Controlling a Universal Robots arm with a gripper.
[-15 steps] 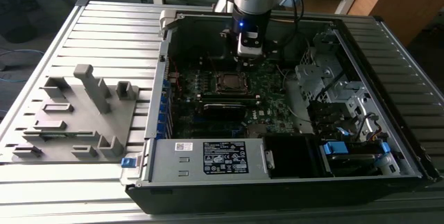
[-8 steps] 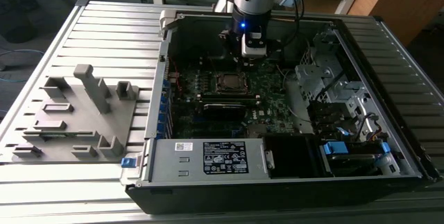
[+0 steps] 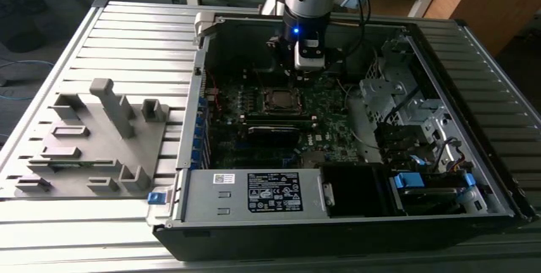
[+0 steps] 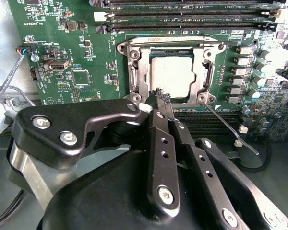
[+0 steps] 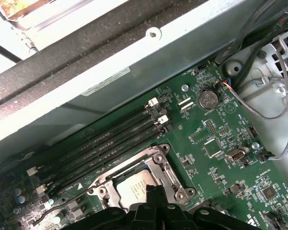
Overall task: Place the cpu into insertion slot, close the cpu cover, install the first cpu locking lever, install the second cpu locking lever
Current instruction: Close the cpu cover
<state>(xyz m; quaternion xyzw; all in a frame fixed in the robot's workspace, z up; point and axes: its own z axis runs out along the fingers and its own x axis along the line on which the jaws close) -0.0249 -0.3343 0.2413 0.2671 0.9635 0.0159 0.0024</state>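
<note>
Claw [image 4: 162, 97] is hovering closed at the edge of the cpu cover [image 4: 206, 76], which is lying flat over the cpu [image 4: 175, 76].

Support: grey metal table [image 3: 127, 38], its top made of ribbed slats. An open computer case [image 3: 253, 247] lies flat on the slats with its open side up. A grey fixture plate [image 3: 93, 152] lies just beside the case, on the exterior view's left of it, carrying moulded upright posts and blocks. The slats run on past the case on the exterior view's right.
</note>
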